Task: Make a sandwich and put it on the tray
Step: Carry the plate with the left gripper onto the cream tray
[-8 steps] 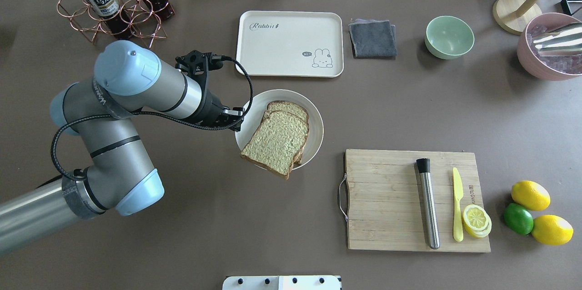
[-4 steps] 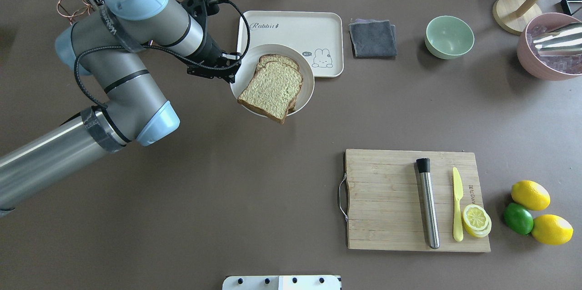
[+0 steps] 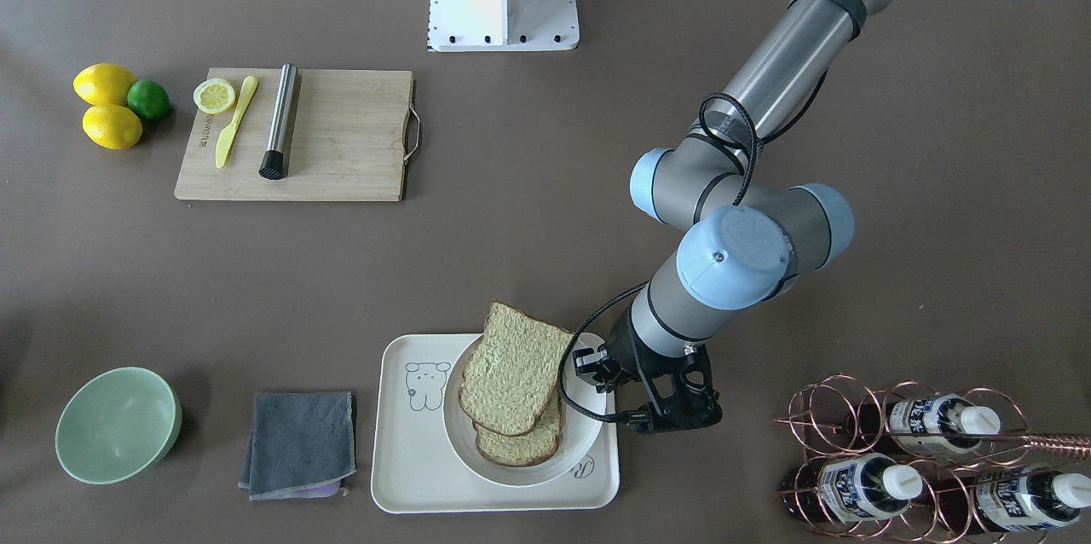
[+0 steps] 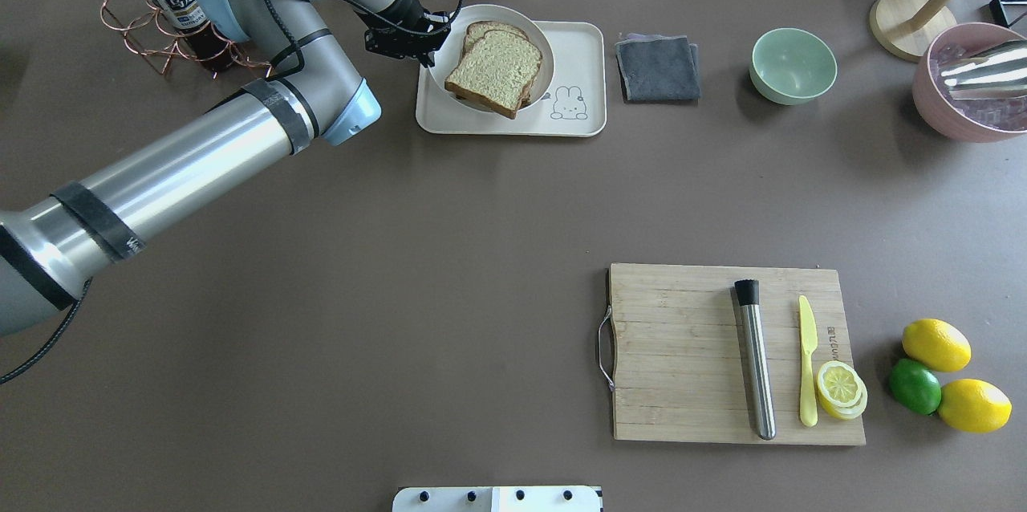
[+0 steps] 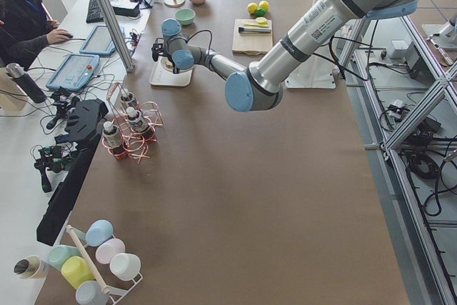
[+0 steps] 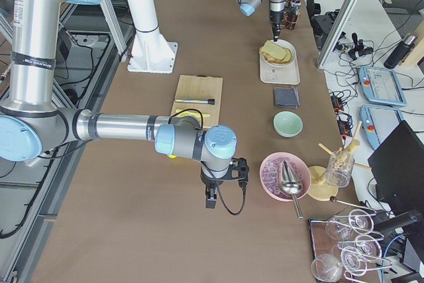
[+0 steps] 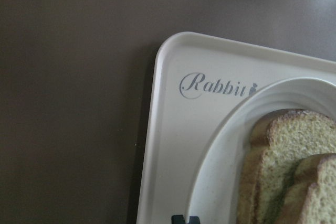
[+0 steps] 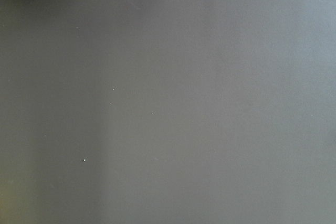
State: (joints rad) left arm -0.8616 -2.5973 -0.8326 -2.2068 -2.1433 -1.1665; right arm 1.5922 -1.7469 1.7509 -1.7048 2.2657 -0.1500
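Observation:
The sandwich [image 4: 496, 69] shows as two speckled brown-crusted bread slices stacked askew on a round white plate [image 4: 547, 54]; the egg is hidden. The plate is over the left half of the cream tray [image 4: 579, 62]. I cannot tell if it rests on the tray. My left gripper [image 4: 434, 37] is shut on the plate's left rim. In the front-facing view the gripper [image 3: 590, 367] grips the plate [image 3: 511, 476] over the tray [image 3: 401, 459]. The left wrist view shows the tray [image 7: 168, 129], the plate rim [image 7: 220, 145] and the bread [image 7: 286, 156]. My right gripper [image 6: 211, 198] hangs low over bare table; it is open.
A copper rack of bottles [image 4: 180, 10] stands just left of the tray, close to my left arm. A grey cloth [image 4: 656, 68] and a green bowl [image 4: 793, 65] lie to the tray's right. A wooden board [image 4: 682, 351] holds a muddler, knife and lemon slices.
My left arm has carried the plate with the sandwich away from the table's middle, toward the far side, until it is over the tray. The gripper stays shut on the rim.

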